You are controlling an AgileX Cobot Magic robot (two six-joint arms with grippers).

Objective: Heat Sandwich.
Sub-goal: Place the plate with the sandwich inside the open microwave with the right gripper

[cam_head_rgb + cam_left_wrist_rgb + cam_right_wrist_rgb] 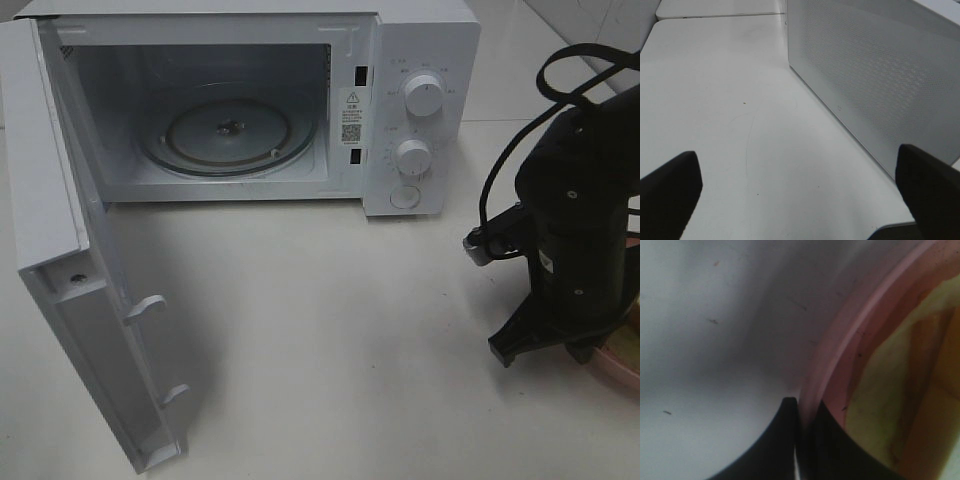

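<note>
- White counter (330, 330) filled the scene, with a white microwave (440, 50) at the far side. Its door (60, 300) was swung wide open toward the near left, and the glass turntable (230, 135) inside was bare.
- The sandwich (900, 390) sat on a pink plate (840, 350) at the near right edge of the counter. In the high view it was hidden under the right arm (580, 230), with only a sliver of plate showing there.
- The right fingers (775, 450) were closed on the plate's rim, pinching the edge between them, with the sandwich just inside that rim.
- The left fingers (670, 195) were spread wide and held nothing. They hung over bare counter beside a dotted white panel of the microwave; whether that was the door or a side wall could not be told.
- From the plate, the oven's opening lay far and to the left. The door hinged on the left, so the way in from the right looked unobstructed.
- The right arm was plainly the nearer one, and carrying the plate looked to be its job.
- The wrist view was too close and blurred to give the sandwich's long axis.
</note>
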